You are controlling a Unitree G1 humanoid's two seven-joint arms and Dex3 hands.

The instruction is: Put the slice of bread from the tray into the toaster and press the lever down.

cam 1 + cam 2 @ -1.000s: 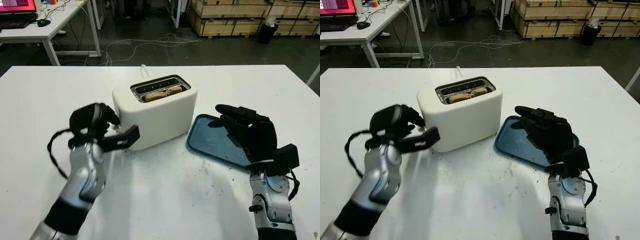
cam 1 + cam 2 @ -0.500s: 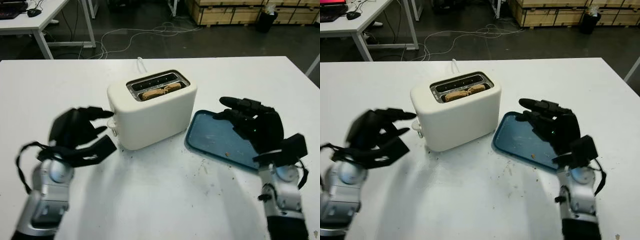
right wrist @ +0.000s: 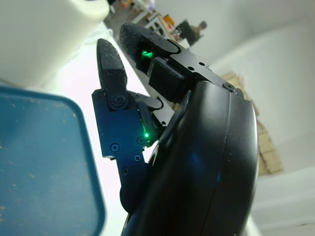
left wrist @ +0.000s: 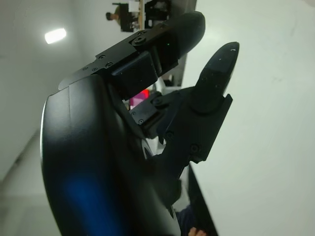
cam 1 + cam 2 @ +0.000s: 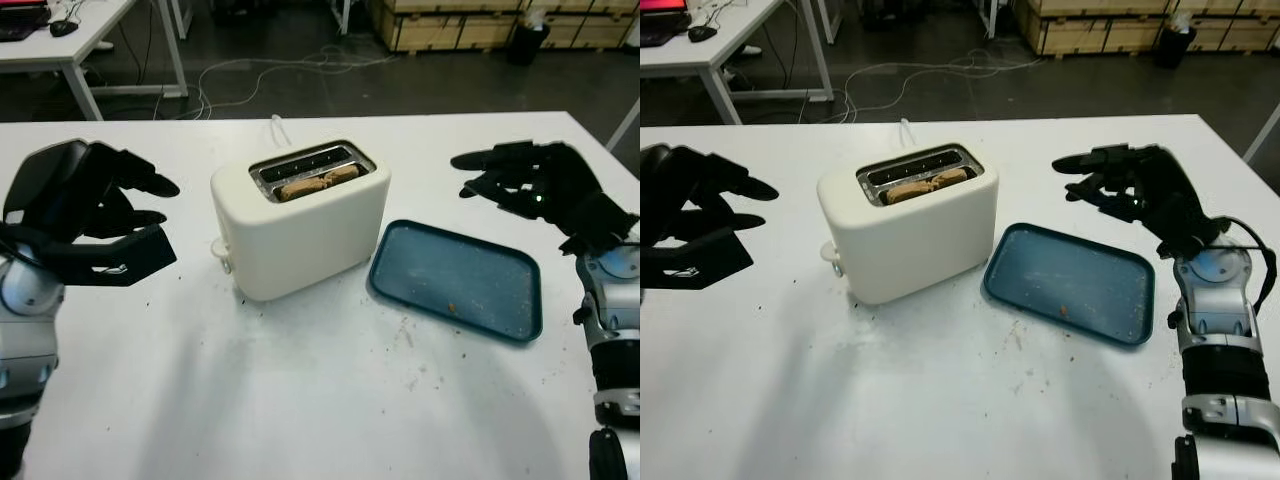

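From the head camera, the tan, rough bread (image 5: 318, 182) sits low in the front slot of the cream toaster (image 5: 300, 218); the blue tray (image 5: 457, 280) lies beside it. The left hand (image 5: 85, 215) and right hand (image 5: 540, 187) hang open, holding nothing. The right wrist view shows the tray's corner (image 3: 44, 162).

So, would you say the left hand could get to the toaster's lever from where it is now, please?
Probably yes. The left hand is open, beside the toaster on the lever's side, with bare table between them.
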